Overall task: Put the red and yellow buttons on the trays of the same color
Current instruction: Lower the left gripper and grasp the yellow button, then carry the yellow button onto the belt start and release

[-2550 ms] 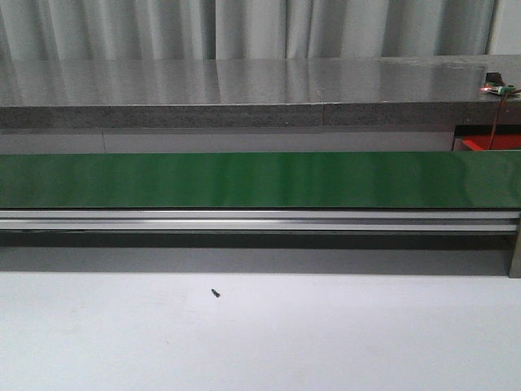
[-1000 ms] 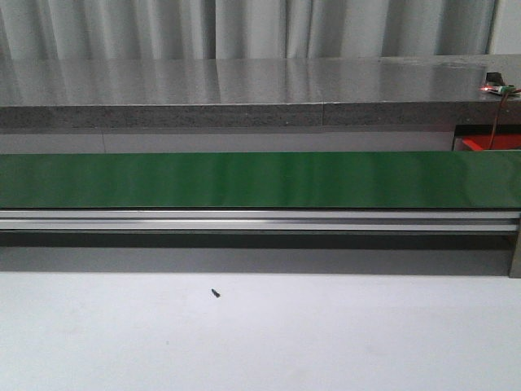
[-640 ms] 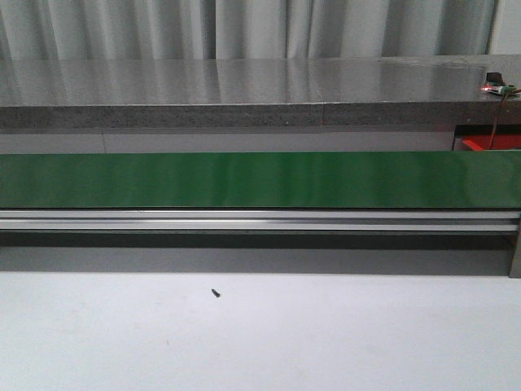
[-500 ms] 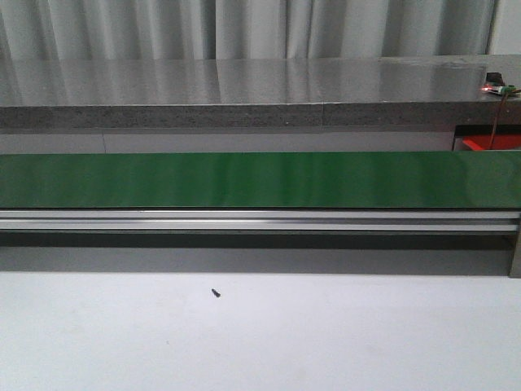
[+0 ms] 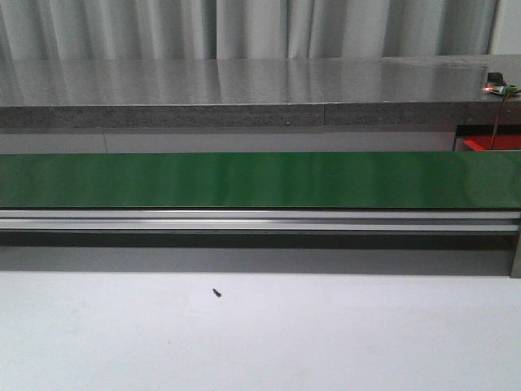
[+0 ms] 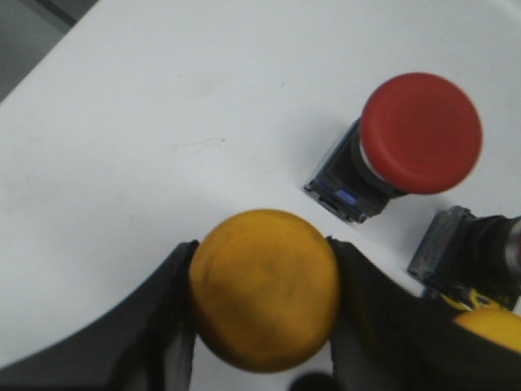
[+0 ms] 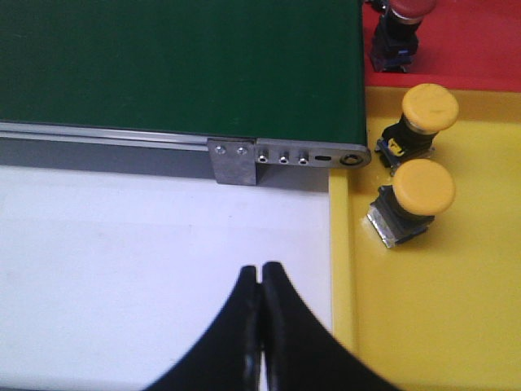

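Grey pleated curtains (image 5: 244,28) hang behind a long grey stone-look counter (image 5: 244,94), and before it a glossy green conveyor belt (image 5: 244,179) runs the full width on a silver aluminium rail (image 5: 244,220). On the white tabletop (image 5: 326,342), at about seven o'clock from the belt's middle, lies one tiny dark screw (image 5: 216,292). Neither arm shows from the front.

Over the left wrist, the left gripper (image 6: 264,293) is clamped on the round cap of a yellow mushroom-head push button (image 6: 264,289), one black finger pressed to each side. A red mushroom-head push button (image 6: 411,138) lies tipped on the white surface at two o'clock from it, and part of another button's grey base (image 6: 456,252) lies at three o'clock.

Over the right wrist, the right gripper (image 7: 260,281) has its black tips pressed together on nothing. At two o'clock from it, two yellow buttons (image 7: 419,191) lie in the yellow plastic tray (image 7: 440,326), and a red-capped button (image 7: 399,32) stands on the red tray (image 7: 472,49) beyond, beside the belt's end.
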Available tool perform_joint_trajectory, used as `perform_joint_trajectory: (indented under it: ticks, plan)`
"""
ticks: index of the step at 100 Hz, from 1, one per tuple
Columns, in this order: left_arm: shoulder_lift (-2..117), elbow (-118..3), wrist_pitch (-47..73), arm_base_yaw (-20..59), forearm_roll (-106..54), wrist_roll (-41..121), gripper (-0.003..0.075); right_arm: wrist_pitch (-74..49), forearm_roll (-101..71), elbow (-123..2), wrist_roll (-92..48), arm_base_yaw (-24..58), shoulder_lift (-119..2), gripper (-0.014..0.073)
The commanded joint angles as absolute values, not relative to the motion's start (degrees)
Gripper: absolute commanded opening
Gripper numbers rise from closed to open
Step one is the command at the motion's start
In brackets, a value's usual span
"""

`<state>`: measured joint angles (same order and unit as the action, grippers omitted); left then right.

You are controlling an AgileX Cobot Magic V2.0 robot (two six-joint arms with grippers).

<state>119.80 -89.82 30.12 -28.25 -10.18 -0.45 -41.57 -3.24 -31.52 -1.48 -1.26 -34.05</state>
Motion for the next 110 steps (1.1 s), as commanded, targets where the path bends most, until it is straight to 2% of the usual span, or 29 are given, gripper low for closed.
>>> perform_joint_trajectory:
  ticks: [1, 28, 54, 72, 110]
  plan:
    - [112.73, -91.57, 29.03, -28.52, -9.82, -0.49, 0.0135, -38.00, -3.17, -33.05, -1.56, -1.05, -33.99, -0.0066]
    - [104.01, -89.70, 31.74, -28.52, -8.76, 0.43, 0.0135, -38.00, -3.17, -33.05, -1.56, -1.05, -33.99, -0.0066]
    - [92.99, -79.11, 29.94, -28.25, -14.21, 5.67, 0.0135, -38.00, -3.17, -33.05, -1.56, -1.05, -33.99, -0.0066]
    - [87.84, -73.76, 29.79, -23.93, -14.61, 6.81, 0.0135, -38.00, -3.17, -33.05, -1.56, -1.05, -33.99, -0.0066]
    - [87.94, -68.61, 27.64, -12.45, -14.29, 7.06, 0.0135, -38.00, -3.17, -33.05, -1.56, -1.05, -33.99, -0.0066]
